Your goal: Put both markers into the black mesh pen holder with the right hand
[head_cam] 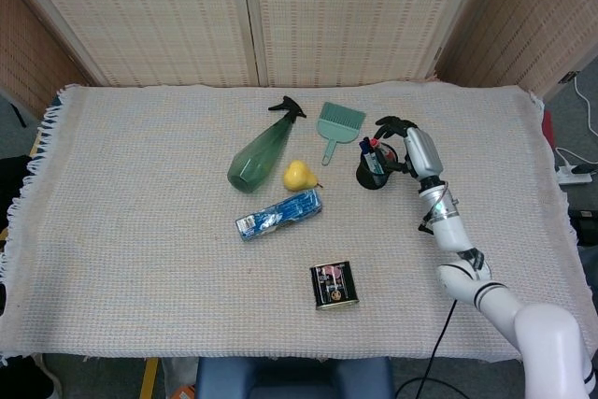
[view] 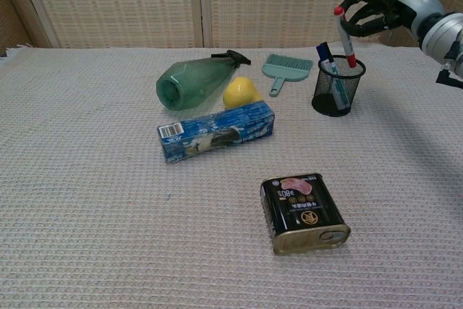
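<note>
The black mesh pen holder [view: 338, 86] [head_cam: 376, 169] stands upright at the back right of the cloth. A blue-capped marker [view: 325, 56] [head_cam: 366, 149] leans inside it. My right hand [view: 382, 8] [head_cam: 411, 146] hovers just above and to the right of the holder. It pinches the red-capped marker [view: 344, 35] near its top. That marker stands nearly upright with its lower end dipped inside the holder's rim. In the head view the red marker is partly hidden by the hand. My left hand is in neither view.
A teal dustpan brush [view: 283, 68] lies left of the holder. A green spray bottle [view: 189, 82], a yellow pear [view: 241, 92] and a blue box [view: 217, 131] lie further left. A black tin [view: 304, 210] sits nearer the front edge.
</note>
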Controlling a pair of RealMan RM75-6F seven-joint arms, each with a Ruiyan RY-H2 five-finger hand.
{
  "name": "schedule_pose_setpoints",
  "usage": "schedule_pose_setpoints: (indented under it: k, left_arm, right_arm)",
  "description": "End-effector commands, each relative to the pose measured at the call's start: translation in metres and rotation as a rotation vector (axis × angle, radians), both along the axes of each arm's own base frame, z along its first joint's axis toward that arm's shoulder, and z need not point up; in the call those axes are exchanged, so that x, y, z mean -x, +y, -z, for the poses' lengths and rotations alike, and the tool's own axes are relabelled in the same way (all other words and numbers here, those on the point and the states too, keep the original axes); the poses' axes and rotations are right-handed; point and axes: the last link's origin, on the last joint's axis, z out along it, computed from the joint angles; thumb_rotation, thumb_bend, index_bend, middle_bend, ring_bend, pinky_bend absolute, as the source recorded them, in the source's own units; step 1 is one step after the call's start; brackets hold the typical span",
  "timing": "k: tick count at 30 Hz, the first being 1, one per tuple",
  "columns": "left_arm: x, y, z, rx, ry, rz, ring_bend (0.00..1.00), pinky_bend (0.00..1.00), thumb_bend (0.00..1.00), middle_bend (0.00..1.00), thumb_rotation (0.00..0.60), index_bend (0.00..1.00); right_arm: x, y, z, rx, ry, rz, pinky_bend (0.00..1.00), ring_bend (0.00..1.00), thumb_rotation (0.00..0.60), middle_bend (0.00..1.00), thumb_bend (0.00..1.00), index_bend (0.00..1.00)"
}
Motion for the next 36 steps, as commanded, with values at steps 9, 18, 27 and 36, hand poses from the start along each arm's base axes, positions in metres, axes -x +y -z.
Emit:
schedule_pose_setpoints:
  k: [9, 18, 27, 36]
  left_arm:
    - [0.0, 0.0, 0.001, 0.003, 0.002, -0.004, 0.0, 0.27, 0.51, 0.02, 0.6, 0.15]
    - [0.001, 0.0, 0.0, 0.003, 0.0, -0.005, 0.0, 0.27, 0.51, 0.02, 0.6, 0.15]
    - [0.0, 0.001, 0.001, 0.012, -0.007, 0.004, 0.0, 0.27, 0.51, 0.02, 0.6, 0.15]
    - [-0.006, -0.001, 0.002, 0.013, -0.01, 0.03, 0.0, 0.27, 0.51, 0.02, 0.6, 0.15]
  right_arm:
    - [0.015, 0.002, 0.014, -0.061, 0.139, 0.036, 0.03, 0.19, 0.6, 0.19, 0.4, 0.2]
    - [0.005, 0.003, 0.004, -0.011, 0.155, -0.012, 0.0, 0.14, 0.6, 0.12, 0.33, 0.06]
    - [-0.01, 0.076, -0.06, 0.174, 0.257, -0.22, 0.0, 0.19, 0.6, 0.12, 0.33, 0.13]
    - [0.028, 0.194, -0.129, 0.287, 0.552, 0.025, 0.09, 0.29, 0.6, 0.19, 0.33, 0.4]
